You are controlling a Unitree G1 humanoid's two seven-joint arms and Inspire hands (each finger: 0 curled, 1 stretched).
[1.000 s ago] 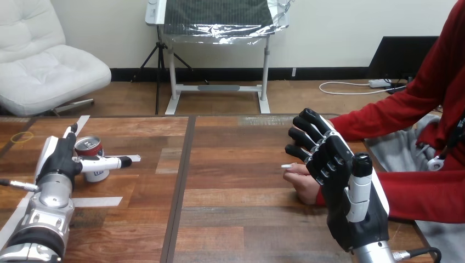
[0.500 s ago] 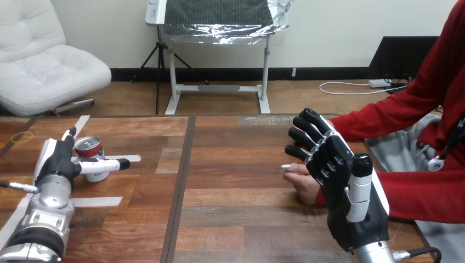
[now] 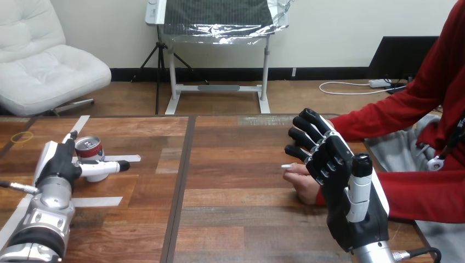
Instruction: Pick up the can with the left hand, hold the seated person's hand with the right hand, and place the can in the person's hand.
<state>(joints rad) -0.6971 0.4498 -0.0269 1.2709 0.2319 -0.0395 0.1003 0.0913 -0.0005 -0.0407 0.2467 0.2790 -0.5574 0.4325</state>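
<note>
Nearest me, L forearm (image 3: 41,219) comes up from the bottom-left corner over the table (image 3: 236,208), with a white tape strip (image 3: 97,201) flat on the wood just to its right. R hand (image 3: 340,186) stands upright at lower right. Its fingers (image 3: 308,127) are straight, a little spread and pointing up and left, and its thumb (image 3: 359,183) is straight up alongside the palm. It's curled on nothing. Just behind it, at its left edge, the person's hand (image 3: 300,181) lies low on the table, mostly hidden by my palm. My R hand is in front of it, close beside. Can't tell if they touch, and I see no grip. The red sleeve (image 3: 417,194) runs off to the right edge. Further out on the left, L hand (image 3: 55,164) sits at the can (image 3: 89,147). The thumb (image 3: 104,166) reaches out straight across the can's near side, low on the body, and one fingertip (image 3: 71,134) shows past its far left side, so the can sits btwn thumb and fingers. Nothing looks curled. Can't tell whether the thumb presses it or just lies against it. The can is upright on the table, left half, open top facing up. A second tape strip (image 3: 131,158) lies right behind the thumb tip. Farthest out, a thin ring (image 3: 22,137) lies flat near the left edge.
</note>
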